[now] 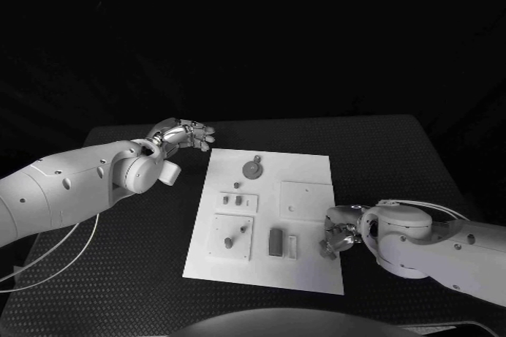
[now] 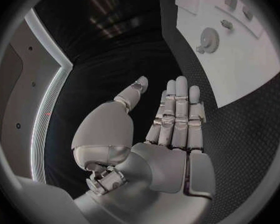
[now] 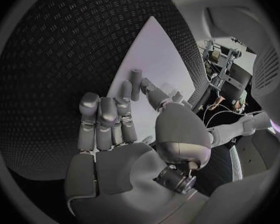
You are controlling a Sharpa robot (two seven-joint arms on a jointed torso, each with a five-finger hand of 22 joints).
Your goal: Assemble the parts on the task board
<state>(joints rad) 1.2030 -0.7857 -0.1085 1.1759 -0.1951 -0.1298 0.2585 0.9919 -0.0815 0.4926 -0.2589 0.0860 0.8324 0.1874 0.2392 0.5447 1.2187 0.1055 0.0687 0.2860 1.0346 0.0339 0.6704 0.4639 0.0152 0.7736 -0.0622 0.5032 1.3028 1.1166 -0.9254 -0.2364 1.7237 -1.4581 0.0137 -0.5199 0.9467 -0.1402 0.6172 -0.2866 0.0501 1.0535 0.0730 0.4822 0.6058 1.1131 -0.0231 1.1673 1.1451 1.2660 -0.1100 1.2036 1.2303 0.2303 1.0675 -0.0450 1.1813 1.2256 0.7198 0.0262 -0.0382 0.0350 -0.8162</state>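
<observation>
The task board (image 1: 300,172) lies flat in the middle of the black table (image 1: 390,154), and I place everything else relative to it. On the board, near its far edge, lies a round gear-like part (image 1: 253,168); toward its middle there is a small plate with two short pieces (image 1: 238,200), beside it a bare square plate (image 1: 307,199), and nearer the robot a plate with a peg (image 1: 232,236) and a dark upright block (image 1: 276,242). The left hand (image 1: 183,135) is off the board, just beyond its far left corner; the wrist view shows its fingers (image 2: 179,115) straight and together, thumb apart, holding nothing. The right hand (image 1: 339,233) is at the board's right edge, near the dark block; its fingers (image 3: 107,122) are half bent with the tips toward the white surface, and I see a small grey cylindrical part between thumb and finger. The parts look small, stiff and light, probably smooth plastic, so they may slip or tip over when pushed. I judge that a fingertip pinch on the two sides of a piece is the best grasp, and for the gear a hold on its rim. The board itself is thin and could slide on the table if it is pressed sideways.
</observation>
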